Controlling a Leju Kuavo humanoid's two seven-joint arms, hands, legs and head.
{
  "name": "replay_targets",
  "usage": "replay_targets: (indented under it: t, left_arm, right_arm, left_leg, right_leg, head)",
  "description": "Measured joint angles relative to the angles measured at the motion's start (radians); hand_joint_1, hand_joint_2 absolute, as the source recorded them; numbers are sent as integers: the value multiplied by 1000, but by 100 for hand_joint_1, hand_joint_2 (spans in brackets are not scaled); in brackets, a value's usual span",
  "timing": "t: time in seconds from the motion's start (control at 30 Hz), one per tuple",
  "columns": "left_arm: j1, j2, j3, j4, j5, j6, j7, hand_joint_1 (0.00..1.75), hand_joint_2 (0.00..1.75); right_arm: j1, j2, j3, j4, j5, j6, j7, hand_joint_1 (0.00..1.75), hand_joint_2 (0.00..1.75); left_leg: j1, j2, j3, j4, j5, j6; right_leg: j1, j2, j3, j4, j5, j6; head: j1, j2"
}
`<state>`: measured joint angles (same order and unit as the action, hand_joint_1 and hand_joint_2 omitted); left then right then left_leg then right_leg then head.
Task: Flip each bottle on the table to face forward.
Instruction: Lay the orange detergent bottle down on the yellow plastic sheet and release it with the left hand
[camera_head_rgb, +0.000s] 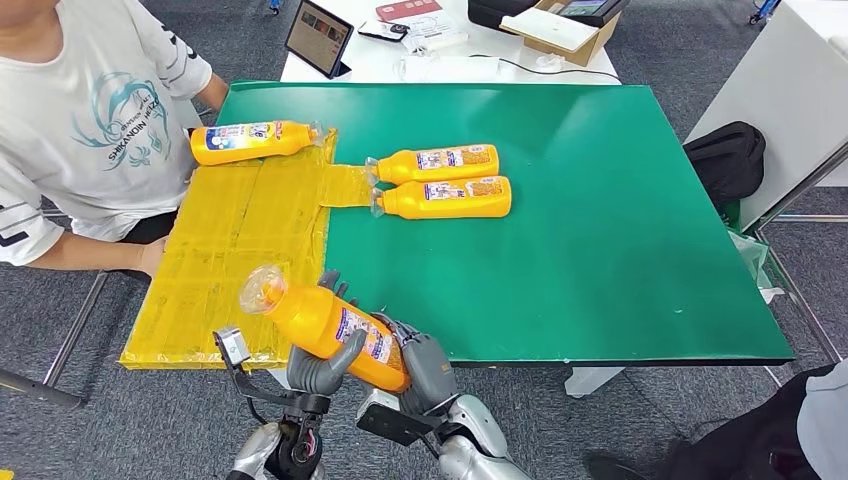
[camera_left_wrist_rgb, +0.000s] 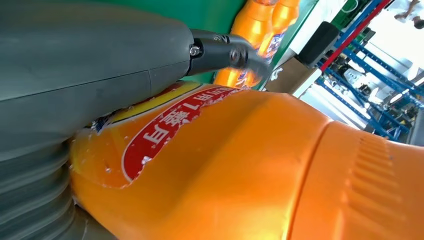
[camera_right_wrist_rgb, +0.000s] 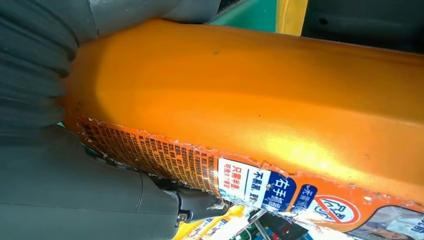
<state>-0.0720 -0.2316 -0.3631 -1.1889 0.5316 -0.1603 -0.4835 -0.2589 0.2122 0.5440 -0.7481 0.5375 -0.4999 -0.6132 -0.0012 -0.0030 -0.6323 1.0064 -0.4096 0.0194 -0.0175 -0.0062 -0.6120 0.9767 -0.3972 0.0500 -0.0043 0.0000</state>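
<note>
Nearest the camera, both robot hands hold one orange plastic bottle with a clear wrapped cap (camera_head_rgb: 325, 322), lifted above the near edge of the table and tilted, cap end pointing away and to the left. The left hand (camera_head_rgb: 322, 362) cups the bottle from beneath with fingers curled around its body; the right hand (camera_head_rgb: 425, 368) wraps around its base end. In the left wrist view its thumb presses the torn red-and-white label.

Beneath and beyond the bottle lies a yellow taped sheet (camera_head_rgb: 235, 255), covering the left part of the green table top (camera_head_rgb: 600, 230). A person in a white printed T-shirt (camera_head_rgb: 85, 110) sits at the table's left side, one forearm resting by the sheet's edge.

Further on, two matching orange bottles (camera_head_rgb: 445, 181) lie side by side, touching, near the table's middle, caps pointing left. A fourth orange bottle (camera_head_rgb: 255, 141) lies at the sheet's far left corner, cap pointing right.

Beyond the green table stands a white table with a tablet (camera_head_rgb: 318, 38) and a cardboard box (camera_head_rgb: 565, 30). A black bag (camera_head_rgb: 728, 158) sits at the right.
</note>
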Motion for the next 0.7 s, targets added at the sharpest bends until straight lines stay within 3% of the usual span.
replay_targets:
  t: [0.3, 0.33, 0.43, 0.47, 0.7]
  left_arm:
    - [13, 2, 6, -19, 14, -22, 20, 175, 175]
    - [13, 2, 5, -21, 13, -28, 21, 175, 175]
    - [12, 3, 3, -29, 10, -39, 21, 175, 175]
    - [11, 3, 2, -33, 7, -40, 21, 175, 175]
    - [3, 3, -8, -53, -24, -9, 10, 175, 175]
  right_arm:
    - [-15, 0, 21, 19, 19, -53, 8, 175, 175]
    - [-16, 0, 21, 20, 22, -65, 9, 138, 175]
    - [-19, 0, 22, 21, 23, -91, 9, 7, 44]
    - [-21, 0, 22, 21, 22, -95, 10, 0, 0]
    - [-33, 0, 19, 6, -40, -42, 33, 0, 0]
  left_leg:
    - [0, 0, 0, 0, 0, 0]
    - [0, 0, 0, 0, 0, 0]
    - [0, 0, 0, 0, 0, 0]
    - [0, 0, 0, 0, 0, 0]
    - [0, 0, 0, 0, 0, 0]
  right_leg:
    - [0, 0, 0, 0, 0, 0]
    - [0, 0, 0, 0, 0, 0]
    - [0, 0, 0, 0, 0, 0]
    - [0, 0, 0, 0, 0, 0]
    - [0, 0, 0, 0, 0, 0]
  head:
    - [0, 0]
    - [0, 0]
    - [0, 0]
    - [0, 0]
    - [0, 0]
